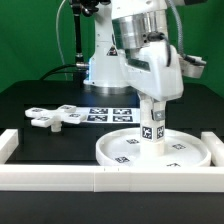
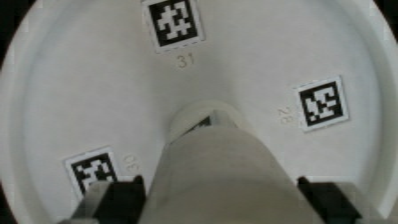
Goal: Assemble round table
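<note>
The assembly looks to be about halfway. The round disc lies flat on the table with its rim up, near the front wall of the white frame. The post stands upright at the disc's centre. The tool pinches the post near its top, one finger pressed to each side, as the wrist view shows. Whether the post is fully seated in the disc cannot be told.

The cross-shaped foot lies loose on the table, well apart toward the exterior view's left, so fitting it onto the post is probably what remains.

Taken as a shallow dish, the disc holds only the post. The frame borders the disc, not the foot or marker board.
</note>
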Available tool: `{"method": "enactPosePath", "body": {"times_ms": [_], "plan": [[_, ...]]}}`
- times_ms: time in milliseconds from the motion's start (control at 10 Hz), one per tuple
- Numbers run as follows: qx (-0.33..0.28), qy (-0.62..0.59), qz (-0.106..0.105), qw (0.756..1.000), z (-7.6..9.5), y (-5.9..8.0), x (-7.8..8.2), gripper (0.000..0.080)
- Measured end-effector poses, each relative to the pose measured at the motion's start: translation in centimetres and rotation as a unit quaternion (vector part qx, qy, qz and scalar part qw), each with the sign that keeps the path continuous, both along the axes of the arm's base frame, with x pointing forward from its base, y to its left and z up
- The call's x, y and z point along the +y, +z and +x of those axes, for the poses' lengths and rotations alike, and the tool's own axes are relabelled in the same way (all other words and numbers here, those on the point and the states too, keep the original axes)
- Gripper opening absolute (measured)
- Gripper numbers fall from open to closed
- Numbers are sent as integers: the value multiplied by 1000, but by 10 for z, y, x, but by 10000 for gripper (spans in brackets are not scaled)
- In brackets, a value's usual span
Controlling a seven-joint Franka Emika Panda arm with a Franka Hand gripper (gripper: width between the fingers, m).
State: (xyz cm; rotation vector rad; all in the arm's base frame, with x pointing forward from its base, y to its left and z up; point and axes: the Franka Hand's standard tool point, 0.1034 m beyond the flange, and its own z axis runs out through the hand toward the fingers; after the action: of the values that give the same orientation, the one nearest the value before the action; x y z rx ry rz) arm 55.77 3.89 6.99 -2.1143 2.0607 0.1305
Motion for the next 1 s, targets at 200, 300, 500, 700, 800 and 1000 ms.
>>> {"method": "enactPosePath", "body": {"times_ms": [200,300,500,700,800,1000], "plan": [[24,-75,18,997,-1,0,-1,407],[31,-107,19,994,-1,0,0,407],[32,-113,19,993,-1,0,0,407],[27,-90,18,995,-1,0,0,589],[21,-63,17,998,-1,0,-2,632],[7,2,14,1000,-1,0,-1,647]]}}
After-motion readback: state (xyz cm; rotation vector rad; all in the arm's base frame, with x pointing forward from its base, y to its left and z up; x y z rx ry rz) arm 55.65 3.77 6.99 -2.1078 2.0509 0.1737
